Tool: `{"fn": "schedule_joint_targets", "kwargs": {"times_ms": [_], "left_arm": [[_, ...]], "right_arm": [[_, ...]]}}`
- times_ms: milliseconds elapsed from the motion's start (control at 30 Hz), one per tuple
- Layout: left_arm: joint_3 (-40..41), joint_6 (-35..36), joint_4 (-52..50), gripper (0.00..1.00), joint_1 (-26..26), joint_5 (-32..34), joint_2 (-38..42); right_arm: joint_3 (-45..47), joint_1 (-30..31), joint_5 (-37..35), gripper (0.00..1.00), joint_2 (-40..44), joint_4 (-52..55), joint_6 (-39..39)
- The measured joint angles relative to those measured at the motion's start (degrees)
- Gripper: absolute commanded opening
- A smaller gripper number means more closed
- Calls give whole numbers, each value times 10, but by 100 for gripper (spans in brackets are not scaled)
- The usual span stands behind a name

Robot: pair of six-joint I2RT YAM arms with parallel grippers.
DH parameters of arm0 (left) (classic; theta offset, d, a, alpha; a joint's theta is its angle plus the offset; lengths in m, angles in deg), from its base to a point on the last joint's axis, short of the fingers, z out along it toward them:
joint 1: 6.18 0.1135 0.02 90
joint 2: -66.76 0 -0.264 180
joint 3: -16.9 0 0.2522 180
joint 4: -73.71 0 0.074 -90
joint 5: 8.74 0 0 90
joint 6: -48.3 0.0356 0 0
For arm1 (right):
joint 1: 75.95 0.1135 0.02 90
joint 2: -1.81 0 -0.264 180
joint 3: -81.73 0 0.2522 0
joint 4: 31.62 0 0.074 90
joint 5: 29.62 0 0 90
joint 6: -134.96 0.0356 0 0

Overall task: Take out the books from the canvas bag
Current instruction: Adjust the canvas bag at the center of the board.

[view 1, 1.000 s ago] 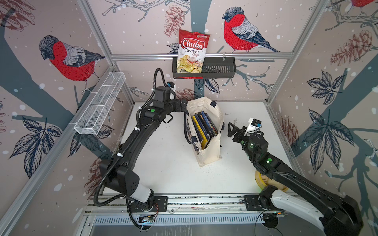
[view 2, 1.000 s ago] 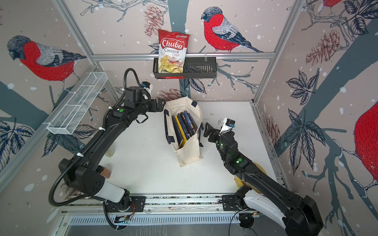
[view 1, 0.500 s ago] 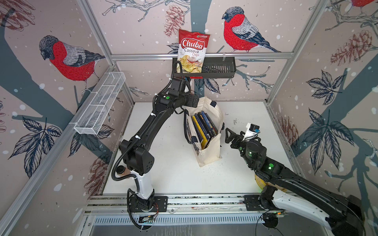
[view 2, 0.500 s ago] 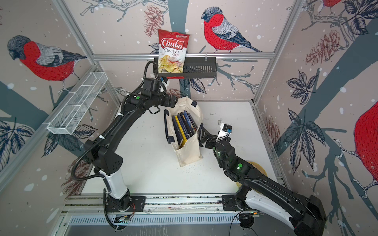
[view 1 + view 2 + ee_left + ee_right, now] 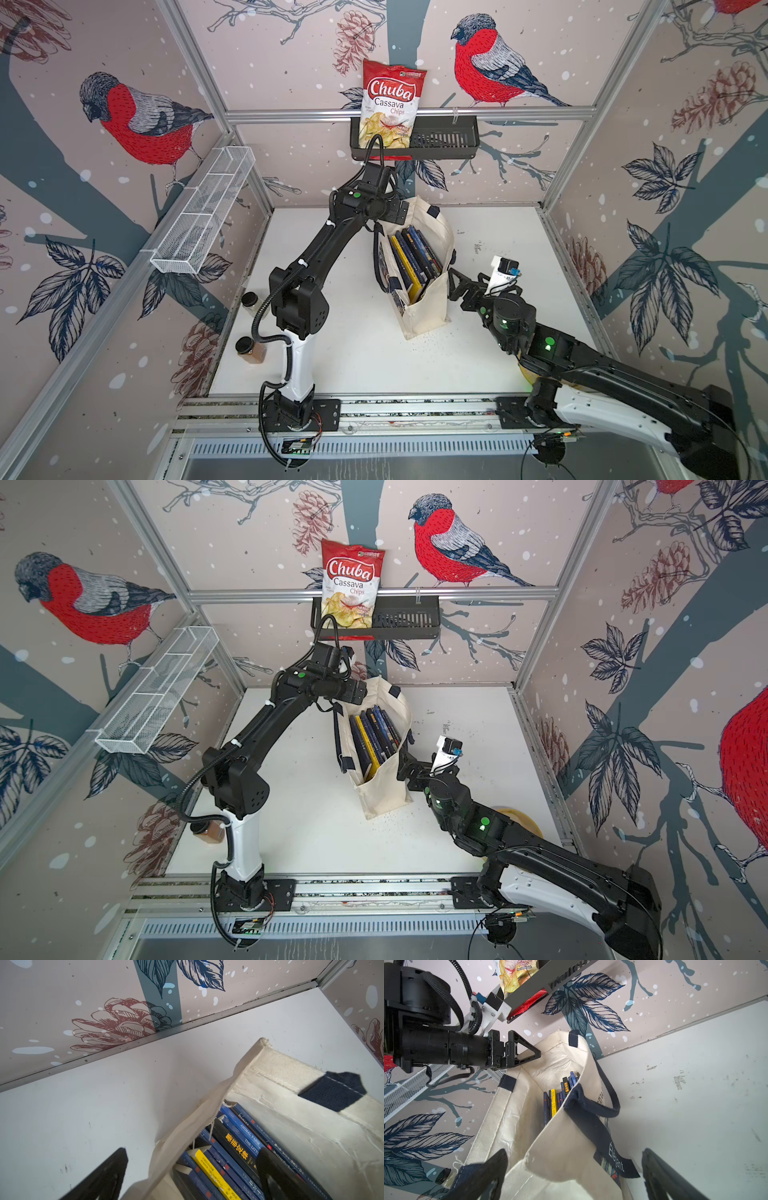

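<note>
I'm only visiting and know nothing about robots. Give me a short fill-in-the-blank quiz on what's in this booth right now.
1. The books stand inside the canvas bag; one spine among the blues is bright ____.
2. The packet in the wall basket reads Cassava ____.
3. The left gripper and right gripper both have jaws ____.
Missing words: yellow; Chips; open.
</note>
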Motion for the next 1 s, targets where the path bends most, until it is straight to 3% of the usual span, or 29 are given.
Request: {"fn": "schedule_joint_targets", "kwargs": {"times_ms": [267, 400, 533, 633, 1000], "left_arm": [[-12, 1, -5, 80, -1, 5, -16], [-14, 1, -5, 79, -1, 12, -19], [-18, 1, -8, 82, -1, 14, -29], [-26, 1, -16, 93, -1, 16, -31], [-49, 52, -16, 90, -19, 61, -26]], "right_arm": [[-6, 12, 3, 100, -8, 15, 37], [-19, 16, 20, 100, -22, 20, 78], [-36, 22, 31, 100, -40, 31, 111], [-37, 23, 31, 100, -40, 37, 126], [-37, 23, 43, 100, -33, 44, 148]]}}
